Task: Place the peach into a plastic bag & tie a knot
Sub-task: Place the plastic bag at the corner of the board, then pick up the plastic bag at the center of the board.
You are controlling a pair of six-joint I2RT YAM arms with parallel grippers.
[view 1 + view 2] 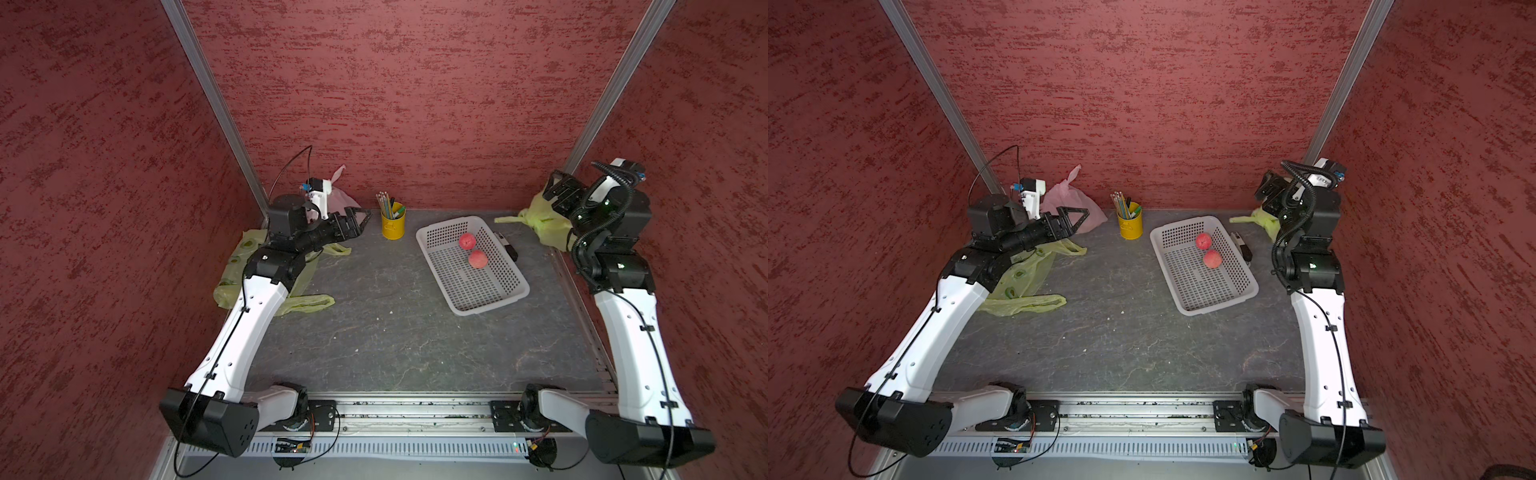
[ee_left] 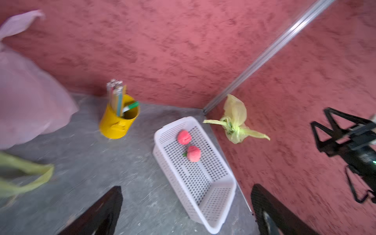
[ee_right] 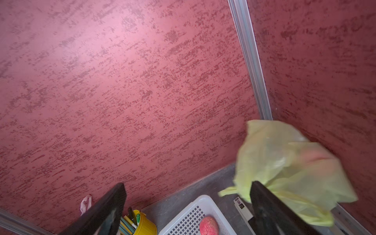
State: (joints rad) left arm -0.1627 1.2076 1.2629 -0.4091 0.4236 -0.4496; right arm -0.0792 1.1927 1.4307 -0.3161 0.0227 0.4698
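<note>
Along the near edge runs the metal rail [image 1: 415, 409] that carries both arm bases. From it the left arm [image 1: 257, 316] reaches to the far left and the right arm [image 1: 631, 332] to the far right of the grey tabletop [image 1: 374, 332].

The left tool [image 1: 360, 219] hangs over the far left part of the tabletop. Its fingers [image 2: 101, 209] are spread wide with nothing between them. Under that arm lie flat bags [image 1: 1021, 303] of yellow-green film. A pink bag [image 1: 1067, 199] stands in the far left corner.

The right tool [image 1: 559, 187] is raised at the far right corner, also released, with its fingers [image 3: 109, 203] far apart. The knotted bag [image 2: 236, 126] is at that far right corner, yellow-green, its neck tied with the ears sticking out. In the left wrist view it is clear of the right tool. Whether it rests on the tabletop I cannot tell, and it is blurred in the right wrist view. There the peach [image 3: 313, 156] shows through the film as a pink shape.

A white basket [image 1: 492, 301] stands right of centre, holding two loose peaches [image 1: 467, 241] [image 1: 478, 259] just beside each other at its far end. A small black-and-white object [image 1: 508, 246] lies against its right side. A yellow cup [image 1: 392, 226] of pencils [image 1: 384, 203] stands at the far edge, between the pink bag and the basket.
</note>
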